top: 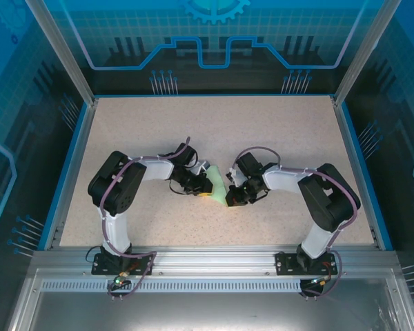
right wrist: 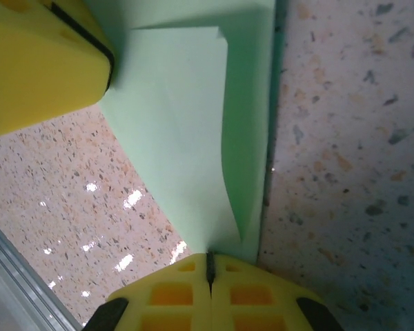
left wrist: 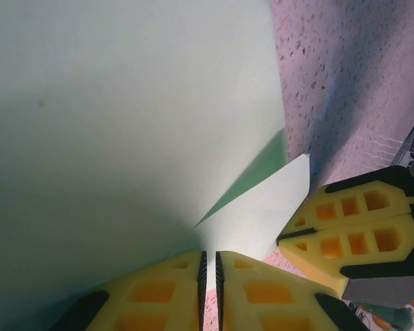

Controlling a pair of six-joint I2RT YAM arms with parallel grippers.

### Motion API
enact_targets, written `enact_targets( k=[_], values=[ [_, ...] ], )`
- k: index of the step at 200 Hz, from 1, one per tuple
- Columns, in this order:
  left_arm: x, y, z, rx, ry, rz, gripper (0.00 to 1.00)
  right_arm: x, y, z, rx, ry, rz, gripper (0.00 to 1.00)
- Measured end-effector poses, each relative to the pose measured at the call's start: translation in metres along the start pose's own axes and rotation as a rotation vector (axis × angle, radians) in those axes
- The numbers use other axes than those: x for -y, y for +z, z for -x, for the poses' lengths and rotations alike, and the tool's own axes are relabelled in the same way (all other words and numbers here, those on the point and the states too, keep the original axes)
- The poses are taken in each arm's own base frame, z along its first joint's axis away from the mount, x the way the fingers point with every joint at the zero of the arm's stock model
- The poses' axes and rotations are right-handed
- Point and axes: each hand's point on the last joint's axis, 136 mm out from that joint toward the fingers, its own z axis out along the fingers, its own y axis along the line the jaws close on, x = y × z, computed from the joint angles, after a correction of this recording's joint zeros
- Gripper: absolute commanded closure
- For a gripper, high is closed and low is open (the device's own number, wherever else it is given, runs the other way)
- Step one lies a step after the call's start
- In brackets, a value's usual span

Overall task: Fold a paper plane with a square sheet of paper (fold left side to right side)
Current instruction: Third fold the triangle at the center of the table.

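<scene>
The pale mint-green sheet of paper [top: 216, 181] lies between my two grippers near the middle of the table, folded into overlapping layers. My left gripper [top: 201, 187] is slightly open at its left end. In the left wrist view the paper [left wrist: 124, 117] shows through the narrow slit between the yellow fingers of the left gripper [left wrist: 210, 265], and a pointed flap [left wrist: 269, 207] reaches toward the right gripper's fingers [left wrist: 352, 234]. My right gripper [right wrist: 209, 265] is pinched shut on a corner of the paper [right wrist: 186, 117]. The left gripper's finger [right wrist: 41, 62] touches the paper's far end.
The speckled beige table [top: 214, 131] has a blue rim [top: 67, 179] and clear walls at the left, right and back. An aluminium rail [top: 214, 258] with both arm bases runs along the near edge. Both arms bend inward toward the centre.
</scene>
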Motion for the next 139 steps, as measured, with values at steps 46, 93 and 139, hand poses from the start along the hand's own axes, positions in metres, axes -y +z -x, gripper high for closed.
enact_targets(
  k=[46, 93, 139],
  values=[
    [0.004, -0.003, 0.0, 0.016, 0.024, 0.012, 0.77, 0.002, 0.001, 0.0, -0.012, 0.043, 0.014, 1.0],
    [0.039, -0.021, -0.007, 0.068, 0.138, 0.01, 0.8, 0.002, 0.002, 0.0, -0.024, 0.075, 0.05, 1.0],
    [0.06, -0.006, -0.029, 0.016, 0.203, -0.001, 0.82, 0.001, 0.003, 0.0, -0.029, 0.078, 0.069, 1.0]
  ],
)
